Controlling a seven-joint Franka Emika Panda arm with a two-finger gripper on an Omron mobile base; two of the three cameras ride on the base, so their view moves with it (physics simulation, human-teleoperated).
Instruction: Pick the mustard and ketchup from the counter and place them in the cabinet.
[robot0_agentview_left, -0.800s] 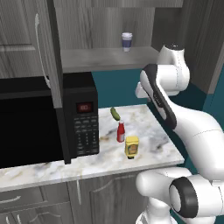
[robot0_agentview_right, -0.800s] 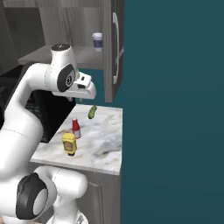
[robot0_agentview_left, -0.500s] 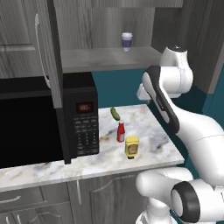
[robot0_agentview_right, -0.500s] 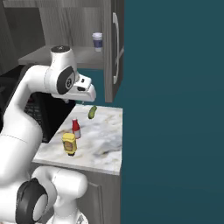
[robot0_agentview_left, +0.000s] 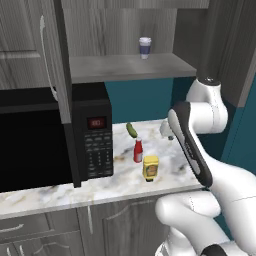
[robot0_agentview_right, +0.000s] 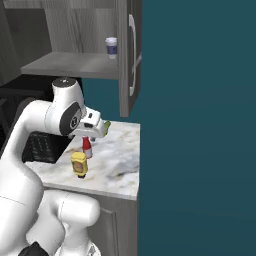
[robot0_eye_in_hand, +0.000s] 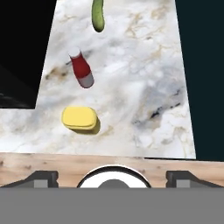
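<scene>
The squat yellow mustard (robot0_agentview_left: 150, 168) (robot0_agentview_right: 79, 164) (robot0_eye_in_hand: 79, 118) stands near the front edge of the marble counter (robot0_agentview_left: 107, 184) (robot0_eye_in_hand: 144, 83). Just behind it is the slim red ketchup (robot0_agentview_left: 138, 150) (robot0_agentview_right: 87, 146) (robot0_eye_in_hand: 82, 69), upright with its white cap. My gripper (robot0_eye_in_hand: 111, 177) (robot0_agentview_right: 100, 128) hangs open above the counter, right of both bottles and apart from them, with nothing between its fingertips (robot0_eye_in_hand: 42, 177). The cabinet shelf (robot0_agentview_left: 125, 68) (robot0_agentview_right: 65, 65) is above, its door (robot0_agentview_left: 56, 65) (robot0_agentview_right: 128, 55) swung open.
A green pickle (robot0_agentview_left: 131, 130) (robot0_eye_in_hand: 98, 15) lies behind the ketchup. A white-and-blue paper cup (robot0_agentview_left: 145, 47) (robot0_agentview_right: 111, 47) stands on the shelf. The black microwave (robot0_agentview_left: 50, 145) fills the counter's left side. The counter ends close to the right of my hand.
My hand has dropped from near shelf height to just above the counter. The bottles, pickle and cup have not moved.
</scene>
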